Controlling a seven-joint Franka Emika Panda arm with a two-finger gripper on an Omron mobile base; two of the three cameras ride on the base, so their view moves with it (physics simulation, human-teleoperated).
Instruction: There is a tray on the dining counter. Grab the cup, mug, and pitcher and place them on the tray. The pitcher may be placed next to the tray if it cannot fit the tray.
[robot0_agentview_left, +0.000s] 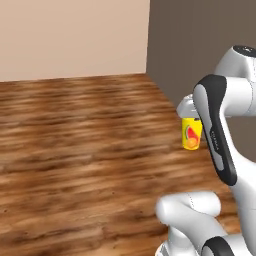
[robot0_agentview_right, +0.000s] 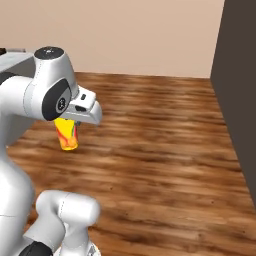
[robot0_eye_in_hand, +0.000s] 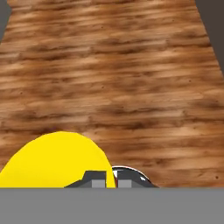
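The cup (robot0_agentview_left: 191, 134) is a small yellow tumbler with a red-orange design. It hangs upright above a wooden floor, held from above at its rim. My gripper (robot0_eye_in_hand: 111, 179) is shut on the cup's rim. In the hand view the cup (robot0_eye_in_hand: 52, 162) bulges yellow at the lower left, just beside the two dark fingertips. From the right base view the cup (robot0_agentview_right: 66, 135) shows below the white hand, partly hidden by the gripper. The tray, dining counter, mug and pitcher are out of view.
Brown plank floor (robot0_agentview_left: 75, 150) spreads under the arm. A beige wall (robot0_agentview_left: 70, 35) closes the back. A dark grey wall (robot0_agentview_left: 200, 45) stands to the right, and it also shows as a tall dark panel (robot0_agentview_right: 240, 80) at the right edge.
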